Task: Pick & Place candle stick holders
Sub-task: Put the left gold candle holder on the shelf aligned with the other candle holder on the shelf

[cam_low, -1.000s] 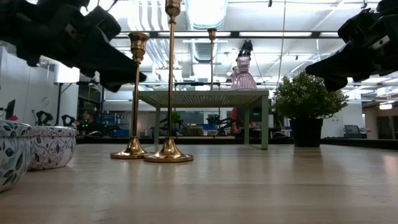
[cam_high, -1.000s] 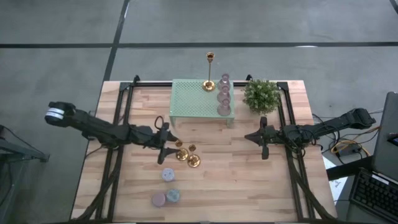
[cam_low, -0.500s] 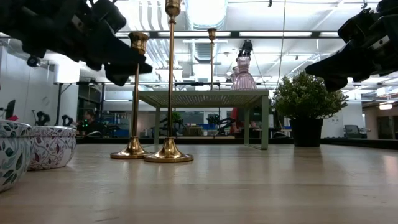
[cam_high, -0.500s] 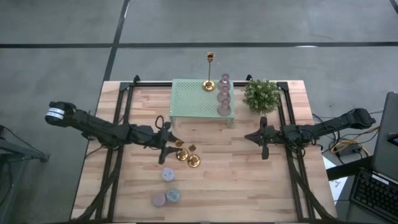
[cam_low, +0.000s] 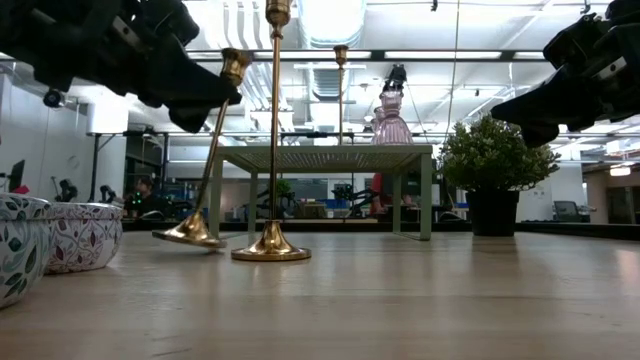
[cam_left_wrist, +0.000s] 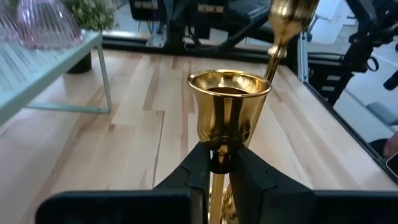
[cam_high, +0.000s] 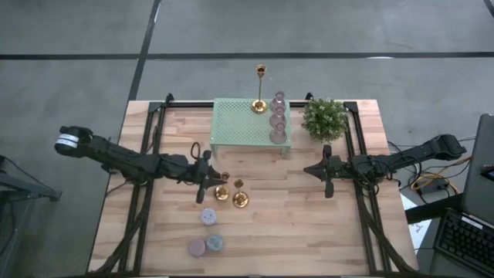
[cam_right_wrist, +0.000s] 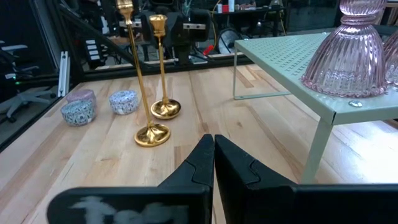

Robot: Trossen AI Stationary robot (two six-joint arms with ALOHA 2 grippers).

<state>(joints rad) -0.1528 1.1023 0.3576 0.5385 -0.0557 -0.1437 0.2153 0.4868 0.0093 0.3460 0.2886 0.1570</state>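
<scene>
Two gold candle stick holders (cam_low: 240, 160) near table centre: left gripper (cam_left_wrist: 217, 163) clamped on the shorter holder (cam_left_wrist: 229, 115) just below its cup, stem tilted, base (cam_low: 188, 233) partly lifted, presumably for transfer to the mint-green stand (cam_high: 251, 123). Taller gold holder (cam_low: 273, 130) upright just beside it. Already on the stand: one thin-stemmed gold holder (cam_high: 260, 89) and pink glass holders (cam_high: 278, 117). Squat pastel holders (cam_high: 207, 232) at near left, apparently empty. Right gripper (cam_right_wrist: 211, 155) waiting at right, fingers pressed together, holding nothing.
</scene>
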